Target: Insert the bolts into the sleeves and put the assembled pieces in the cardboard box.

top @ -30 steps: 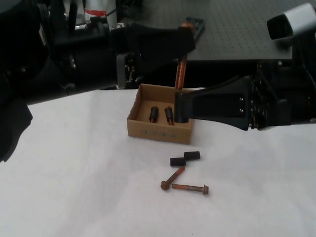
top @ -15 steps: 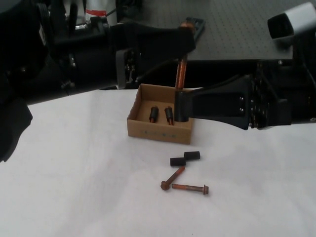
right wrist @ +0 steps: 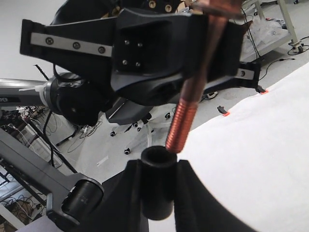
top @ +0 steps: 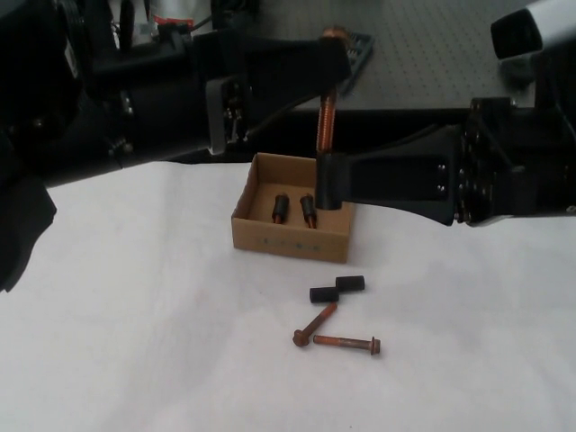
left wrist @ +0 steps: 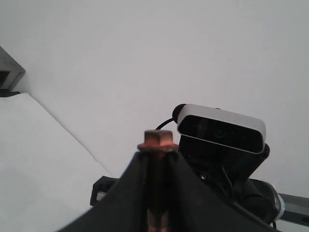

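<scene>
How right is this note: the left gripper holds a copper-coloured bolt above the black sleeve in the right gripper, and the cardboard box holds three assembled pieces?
Wrong count: the high view shows two assembled pieces, not three, in the brown cardboard box. The left gripper does hold the copper-coloured bolt above the black cylindrical sleeve in the right gripper.

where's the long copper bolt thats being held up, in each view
High view: the long copper bolt stands upright in the left tool, over the brown cardboard box's far right corner.
Left wrist view: its hexagonal head sticks out between the tool's black fingers.
Right wrist view: its threaded tip meets the mouth of the black sleeve.
Shared landmark: that sleeve, under the bolt in the high view too.
</scene>
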